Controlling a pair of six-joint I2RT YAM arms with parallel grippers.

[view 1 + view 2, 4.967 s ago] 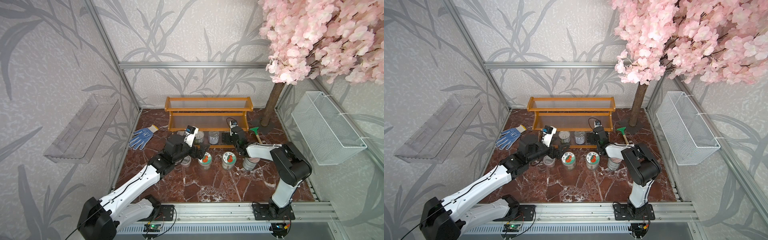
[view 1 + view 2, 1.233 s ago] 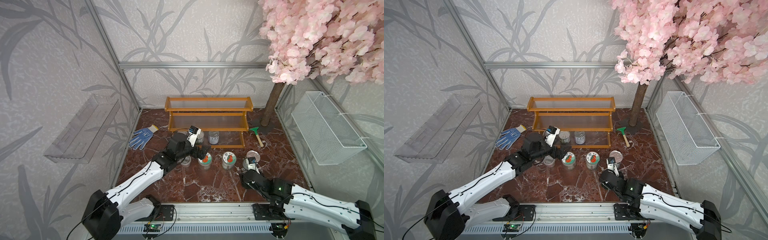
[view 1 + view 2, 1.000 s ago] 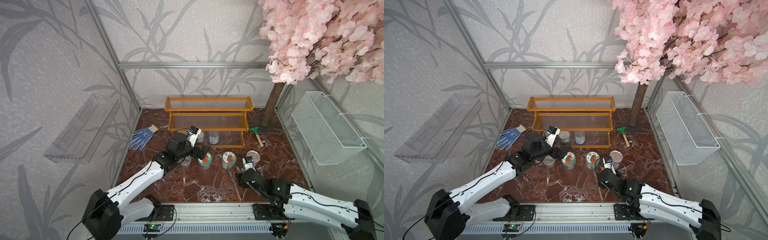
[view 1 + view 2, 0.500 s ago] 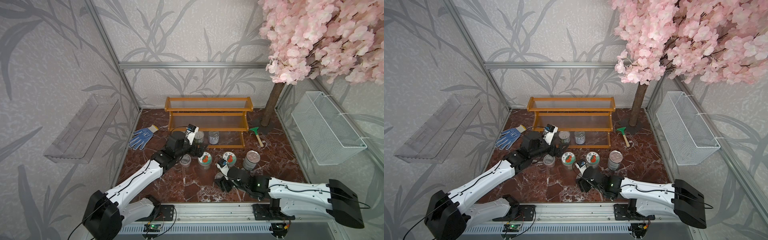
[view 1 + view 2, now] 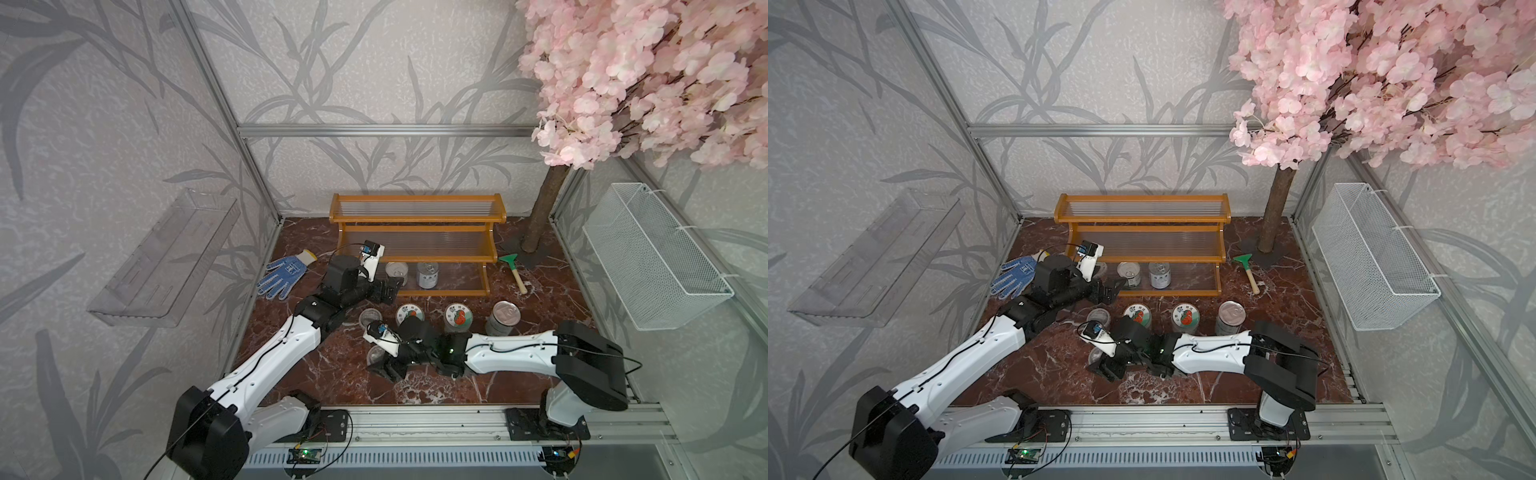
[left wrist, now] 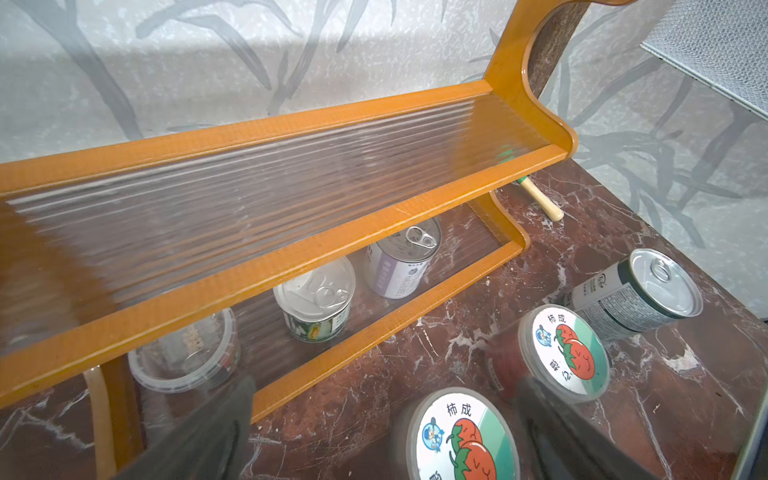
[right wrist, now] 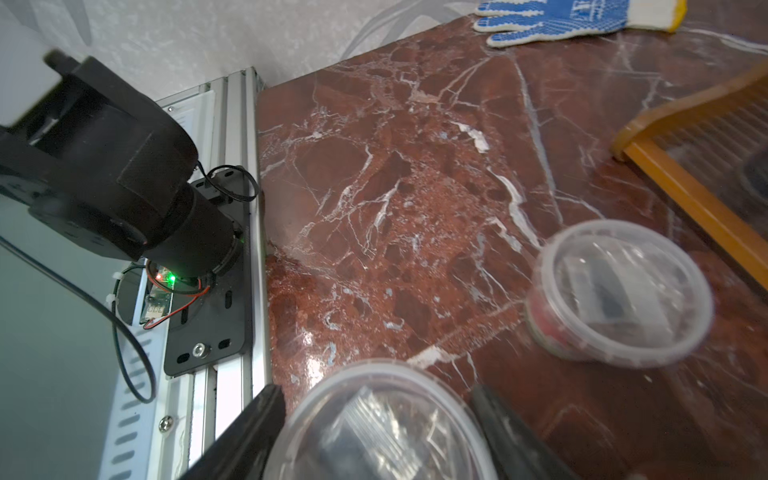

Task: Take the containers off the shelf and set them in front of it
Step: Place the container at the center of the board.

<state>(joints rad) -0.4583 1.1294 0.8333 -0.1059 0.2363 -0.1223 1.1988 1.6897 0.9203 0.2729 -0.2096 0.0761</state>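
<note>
A clear plastic cup [image 7: 374,424] is gripped by the right gripper [image 5: 387,369], whose jaws are closed on its wall, in front of the shelf [image 5: 415,227]. It is judged light, thin and easily crushed, so only gentle pressure below the rim is advised. The left gripper [image 6: 384,386] is spread wide, empty.

1. The nearer round white-and-green jar lid with a tomato picture [image 6: 461,436] is showing the characters "柿成".
2. The farther matching tomato lid [image 6: 567,357] is showing "柿成" too.
3. The tall grey labelled tin [image 6: 615,301] is carrying print too small to read.
</note>
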